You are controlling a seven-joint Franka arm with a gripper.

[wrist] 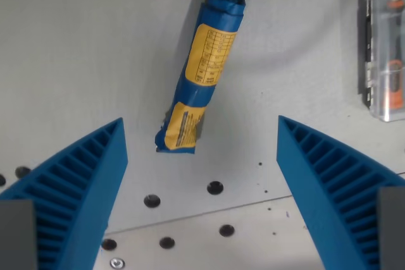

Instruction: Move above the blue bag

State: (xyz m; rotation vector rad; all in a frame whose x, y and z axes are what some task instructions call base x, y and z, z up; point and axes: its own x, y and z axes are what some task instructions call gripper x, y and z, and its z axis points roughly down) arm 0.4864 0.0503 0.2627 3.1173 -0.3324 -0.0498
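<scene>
The hand [201,134] hangs released, its two blue fingers [82,181] spread wide and grasping nothing. The blue bag [201,71] lies on the worktop [76,61] just ahead of the fingertips, between them, tilted.

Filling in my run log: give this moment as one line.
end effector: open, empty | blue bag: flat on table, ahead of fingers | clear case: wrist view's right edge | status: above bag, not centred
</scene>
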